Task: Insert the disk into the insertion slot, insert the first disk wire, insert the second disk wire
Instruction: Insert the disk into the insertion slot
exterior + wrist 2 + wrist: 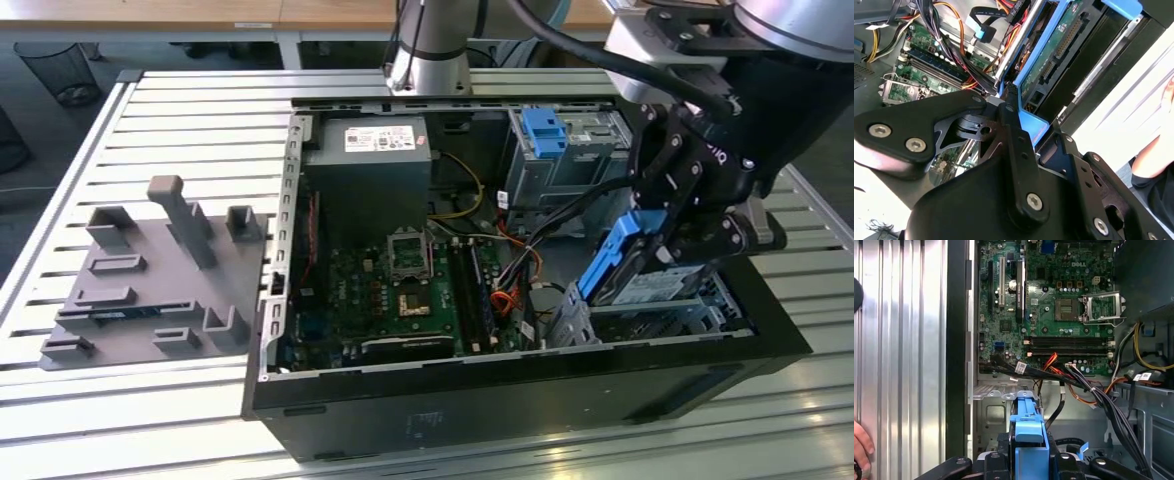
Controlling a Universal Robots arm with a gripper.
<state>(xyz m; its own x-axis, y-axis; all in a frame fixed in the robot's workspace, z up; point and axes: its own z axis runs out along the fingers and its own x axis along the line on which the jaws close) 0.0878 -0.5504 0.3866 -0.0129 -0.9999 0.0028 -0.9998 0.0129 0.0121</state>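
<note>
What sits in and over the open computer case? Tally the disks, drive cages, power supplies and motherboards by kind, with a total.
Disks: 1, the disk, held by the tool
Drive cages: 2, the insertion slot and the taller grey cage
Power supplies: 1, the power supply
Motherboards: 1, the motherboard
Total: 5

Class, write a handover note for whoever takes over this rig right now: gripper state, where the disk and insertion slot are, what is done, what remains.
Gripper: shut on the disk, with the fingers clamping its blue carrier.
Disk: held tilted, partly in the insertion slot, at the exterior view's right of the open computer case.
Done: the disk is in the grip and at the slot.
Left: the disk is not yet seated, and no wire is seen plugged into it.
</note>
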